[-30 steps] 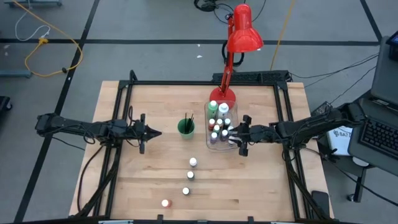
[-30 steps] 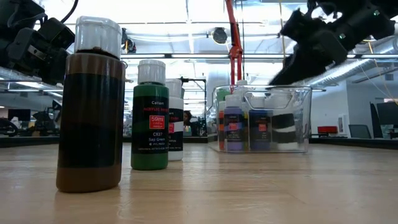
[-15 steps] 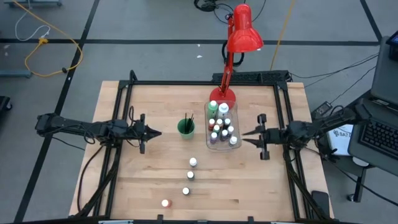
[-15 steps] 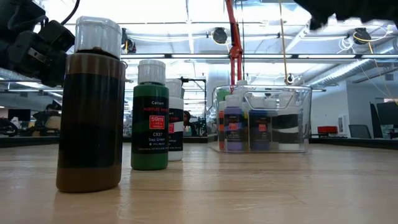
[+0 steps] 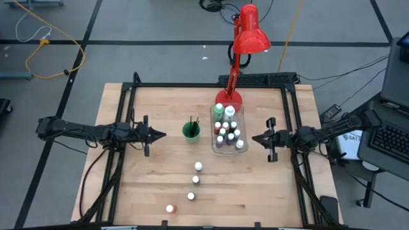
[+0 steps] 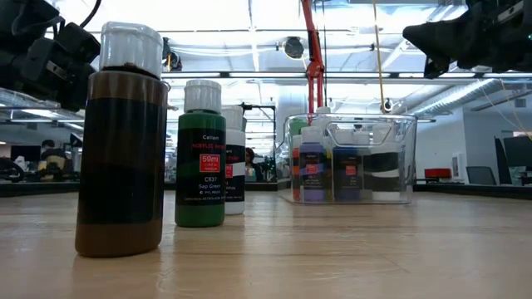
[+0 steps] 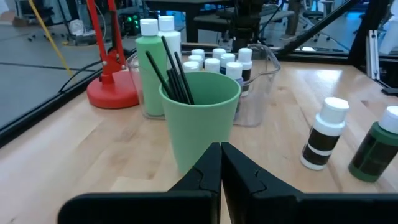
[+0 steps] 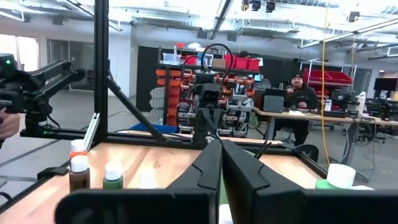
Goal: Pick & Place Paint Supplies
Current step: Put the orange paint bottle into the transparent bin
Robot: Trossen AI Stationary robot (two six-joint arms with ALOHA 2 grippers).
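I see right claw (image 5: 258, 138) pinched closed, empty, beside clear bin (image 5: 228, 148) of bottles, left claw (image 5: 161, 135) closed too, empty, near green cup (image 5: 191, 131), four bottles (image 5: 195, 180) loose on counter (image 5: 160, 179)

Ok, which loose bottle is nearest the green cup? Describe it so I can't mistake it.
Start at the green cup holding brushes, beside the clear bin. A row of four loose bottles runs from it toward the table's front edge. Yours is the white-capped one with a black band, first in line, right before the green bottle.
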